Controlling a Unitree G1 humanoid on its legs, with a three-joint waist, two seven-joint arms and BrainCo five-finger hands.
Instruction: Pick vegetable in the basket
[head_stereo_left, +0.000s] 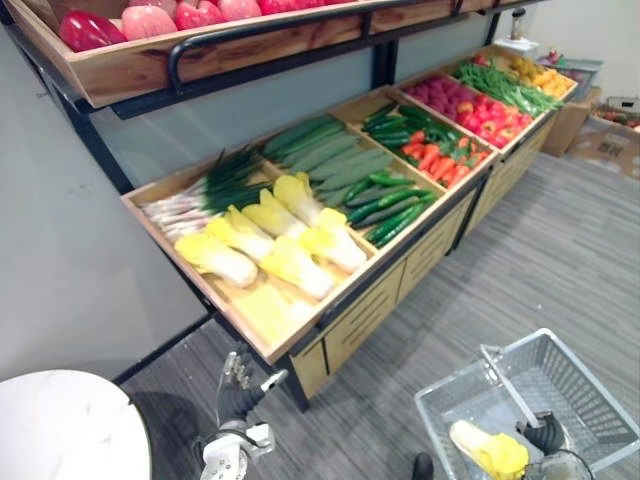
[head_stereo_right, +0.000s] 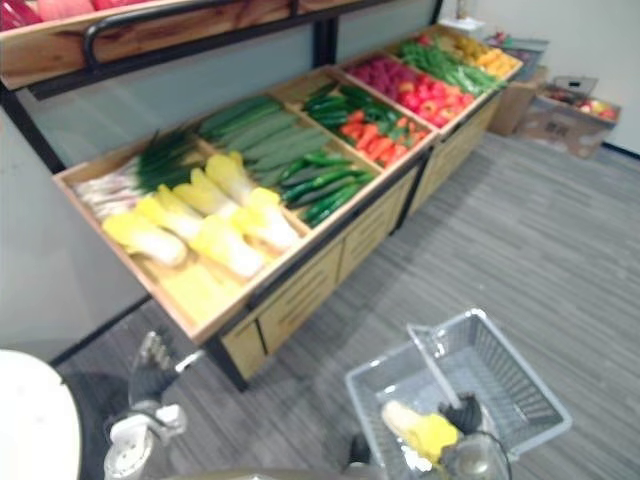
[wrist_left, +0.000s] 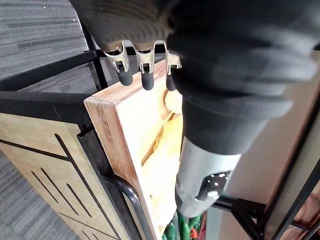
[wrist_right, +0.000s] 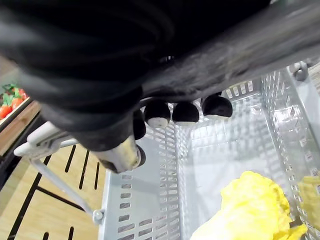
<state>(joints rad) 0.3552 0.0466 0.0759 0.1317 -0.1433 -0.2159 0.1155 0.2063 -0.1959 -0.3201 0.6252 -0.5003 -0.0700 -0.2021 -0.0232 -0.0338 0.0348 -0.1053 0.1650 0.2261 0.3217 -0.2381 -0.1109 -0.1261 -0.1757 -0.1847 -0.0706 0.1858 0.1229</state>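
Right hand (head_stereo_left: 545, 435), low at near right, fingers curled round the handle (head_stereo_left: 507, 385) of the plastic basket (head_stereo_left: 600, 395), which holds a yellow cabbage (head_stereo_left: 488, 450). Left hand (head_stereo_left: 236, 385), fingers straight and empty, upright beside the near corner of the wooden stand (head_stereo_left: 365, 310).

One plastic basket (head_stereo_left: 560, 345), with one yellow cabbage (head_stereo_left: 485, 450) inside. About six more cabbages (head_stereo_left: 290, 262) in the nearest shelf crate, beside one heap of spring onions (head_stereo_left: 205, 195). Cucumbers (head_stereo_left: 390, 205) too many to count. Two hands: left hand (head_stereo_left: 236, 385), right hand (head_stereo_left: 545, 432). One round white tabletop (head_stereo_left: 60, 420).
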